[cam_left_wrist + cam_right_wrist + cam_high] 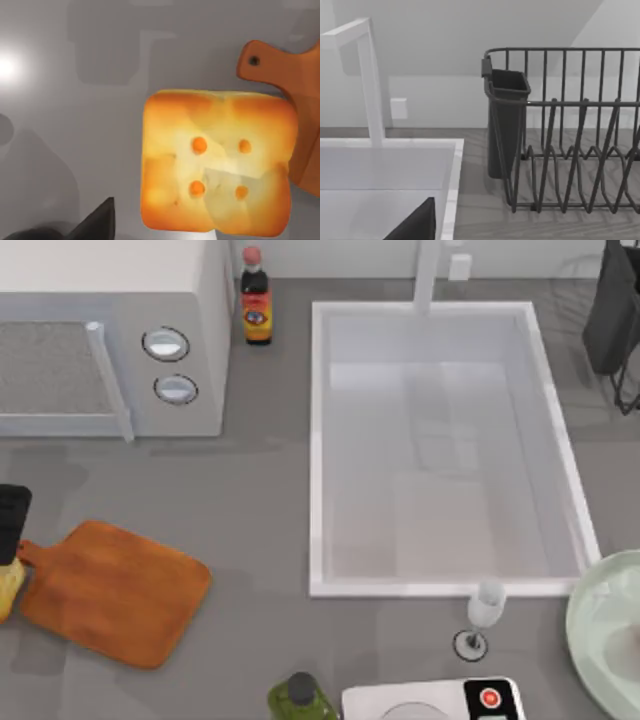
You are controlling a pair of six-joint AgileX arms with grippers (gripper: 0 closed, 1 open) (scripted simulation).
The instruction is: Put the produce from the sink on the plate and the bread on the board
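The left pincer (pixel 8 525) is hovering at the surface's left edge, directly above the bread (pixel 216 162); one dark finger (pixel 97 222) is showing in the left wrist view, and I cannot tell whether the pincer is open or closed. The bread is lying flat on the surface (pixel 260 510) just below it, toasted top up. Just beside the bread, the board (pixel 115 590) is lying with its handle (pixel 260 62) pointing toward the pincer. Well beyond that, the sink (pixel 318 460) is looking empty of produce, and the plate (pixel 600 630) is sitting past its near corner. The right pincer (pixel 417 225) is held back, facing the sink's far corner near a dish rack (pixel 570 135). The bread is probably light, soft and crushable (a loaf chunk dents), so taking it gently across two opposite flat sides seems best.
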